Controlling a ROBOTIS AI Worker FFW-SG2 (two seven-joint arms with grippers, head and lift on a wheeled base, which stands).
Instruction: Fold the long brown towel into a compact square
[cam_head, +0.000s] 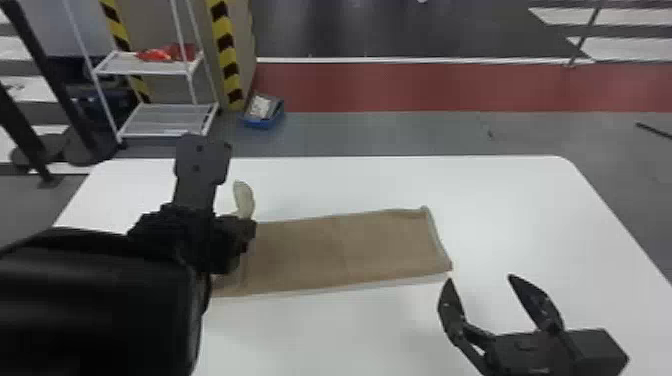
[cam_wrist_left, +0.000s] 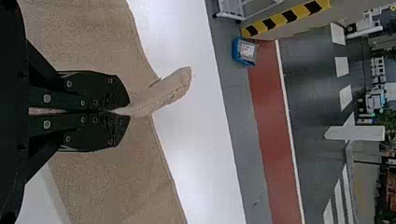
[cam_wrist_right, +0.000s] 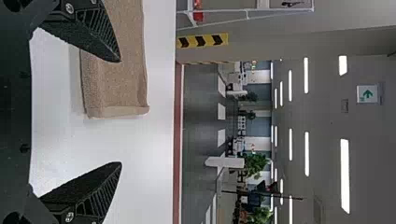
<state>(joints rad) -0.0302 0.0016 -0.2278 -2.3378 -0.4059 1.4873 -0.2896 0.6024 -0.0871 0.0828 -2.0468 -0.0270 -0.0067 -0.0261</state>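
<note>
Brown and mostly flat, the towel (cam_head: 340, 250) stretched across the white surface (cam_head: 525, 200), one short end toward three o'clock, the other toward nine, with pale edging along its six o'clock side. At the nine o'clock end, the left end effector (cam_head: 232, 245) had its fingers (cam_wrist_left: 102, 93) clamped on a pinch of the towel, and a narrow flap of cloth poked out past the tips. The right end effector (cam_head: 480, 278) was at four o'clock from the towel, its fingers wide apart, near the towel's corner without touching it. Beyond the surface, a blue box (cam_head: 263, 120) sat on the floor at eleven o'clock, and a white rack (cam_head: 170, 120) stood between ten and eleven.
</note>
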